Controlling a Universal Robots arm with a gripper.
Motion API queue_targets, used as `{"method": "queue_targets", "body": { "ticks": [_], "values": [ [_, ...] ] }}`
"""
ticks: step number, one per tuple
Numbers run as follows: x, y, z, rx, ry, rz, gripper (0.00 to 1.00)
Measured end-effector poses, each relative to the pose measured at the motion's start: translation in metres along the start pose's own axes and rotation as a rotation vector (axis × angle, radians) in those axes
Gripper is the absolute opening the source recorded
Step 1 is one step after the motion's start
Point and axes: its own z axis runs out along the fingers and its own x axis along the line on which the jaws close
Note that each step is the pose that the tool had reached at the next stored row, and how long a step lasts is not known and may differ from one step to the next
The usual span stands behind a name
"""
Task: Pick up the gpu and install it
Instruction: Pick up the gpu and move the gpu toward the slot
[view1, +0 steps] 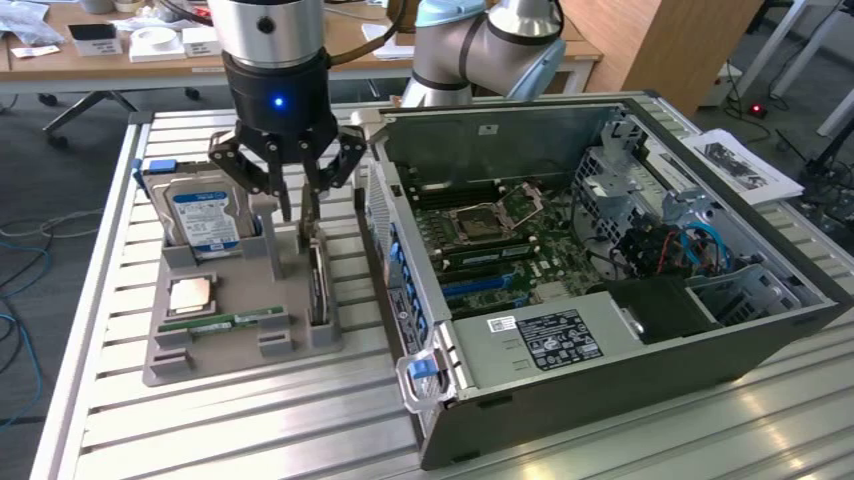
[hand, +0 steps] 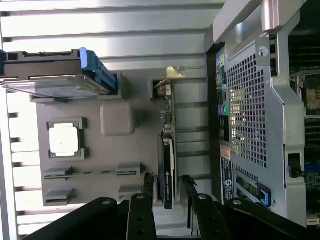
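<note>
The hand (view1: 298, 222) is open. Its fingers (hand: 148, 181) are still above the gpu (hand: 168, 175), not yet down around it. The gpu stands on its edge in the grey holder (hand: 117, 150), directly under the hand. Farther from the hand the holder keeps a hard drive (view1: 207, 215), a processor chip (hand: 64, 139) and a RAM stick (view1: 220, 323). Beside the holder, the opened computer case (view1: 747, 350) lies on the tabletop (view1: 200, 430).

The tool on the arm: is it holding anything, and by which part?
Nothing is held. The tool stands open above one end of the thin green-and-black gpu card, upright on edge in the grey tray.
</note>
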Motion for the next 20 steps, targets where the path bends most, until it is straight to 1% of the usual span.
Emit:
{"method": "queue_targets", "body": {
  "ticks": [7,8,9,10,11,13,15,20],
  "values": [
    [0.000,0.0000,0.0010,0.0000,0.0000,0.000,0.36],
    [0.000,-0.0001,0.0010,0.0000,0.0000,0.000,0.37],
    [0.000,0.0000,0.0011,0.0000,0.0000,0.000,0.42],
    [0.000,0.0000,0.0010,0.0000,0.0000,0.000,0.42],
    [0.000,0.0000,0.0010,0.0000,0.0000,0.000,0.49],
    [0.000,-0.0001,0.0014,-0.0003,-0.0001,0.000,0.49],
    [0.000,-0.0001,0.0035,-0.0022,0.0000,0.000,0.49],
    [0.000,-0.0006,0.0121,-0.0021,0.0002,0.000,0.49]
  ]
}}
